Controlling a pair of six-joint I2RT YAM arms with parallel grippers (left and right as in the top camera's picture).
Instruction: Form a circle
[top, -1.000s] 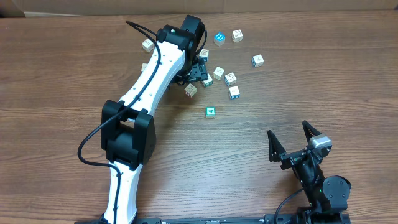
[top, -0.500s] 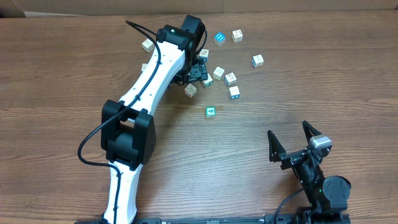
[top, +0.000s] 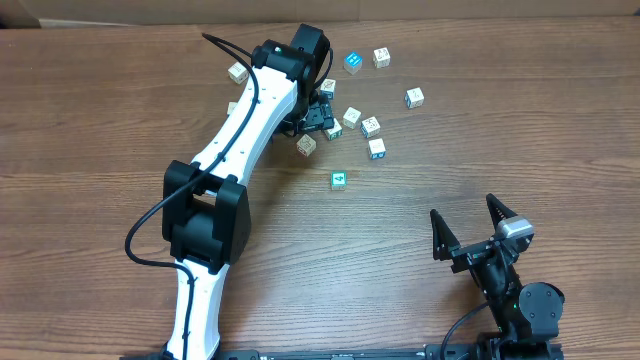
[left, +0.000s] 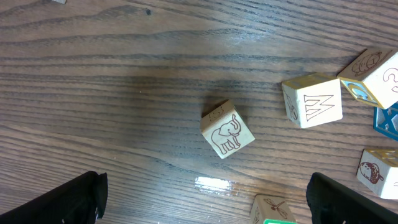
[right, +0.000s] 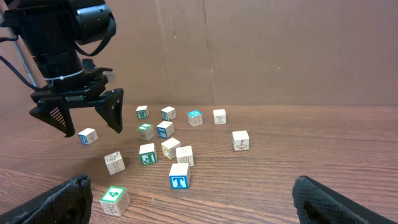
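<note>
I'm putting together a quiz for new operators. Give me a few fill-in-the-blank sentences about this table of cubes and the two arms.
1. The centre cube in the left wrist view shows a drawn ____.
2. In the right wrist view, the blue-faced cube nearest the camera bears the letter ____.
3. The right gripper sits apart from the cubes with its jaws ____.

Missing words: elephant; T; open
</note>
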